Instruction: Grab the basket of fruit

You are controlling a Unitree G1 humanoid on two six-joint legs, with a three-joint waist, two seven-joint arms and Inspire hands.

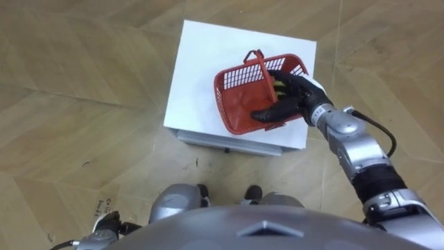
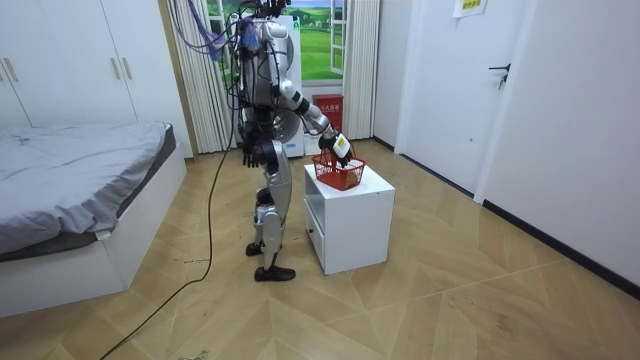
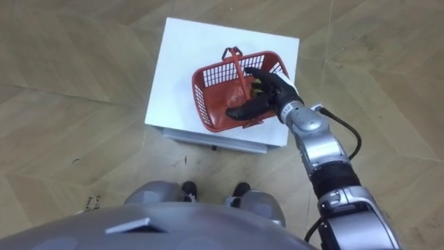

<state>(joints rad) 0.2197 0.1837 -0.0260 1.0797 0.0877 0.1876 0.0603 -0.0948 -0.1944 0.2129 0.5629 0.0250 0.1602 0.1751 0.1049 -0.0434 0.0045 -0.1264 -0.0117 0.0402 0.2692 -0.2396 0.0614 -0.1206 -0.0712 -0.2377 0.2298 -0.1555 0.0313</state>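
A red plastic fruit basket [image 1: 225, 104] stands on the near right part of a white cabinet's top [image 1: 208, 55], its thin handle [image 1: 258, 66] upright. My right hand [image 1: 298, 97] reaches in over the basket's right half, just right of the handle. It is open, with straight fingers toward the far rim and the thumb stretched toward the near wall. It grips nothing. Yellow fruit [image 1: 279, 87] peeks out between thumb and fingers. In the room view I stand upright at the cabinet [image 2: 350, 215] with the right hand [image 2: 338, 147] over the basket [image 2: 338, 178]. My left hand [image 2: 249, 156] hangs relaxed beside my hip.
Wooden floor surrounds the low cabinet on all sides. A bed [image 2: 70, 190] fills the room view's left, with white wardrobes [image 2: 90, 60] behind it. A white door [image 2: 500, 90] is at the room view's right. A small red box [image 2: 331, 106] stands by the window wall.
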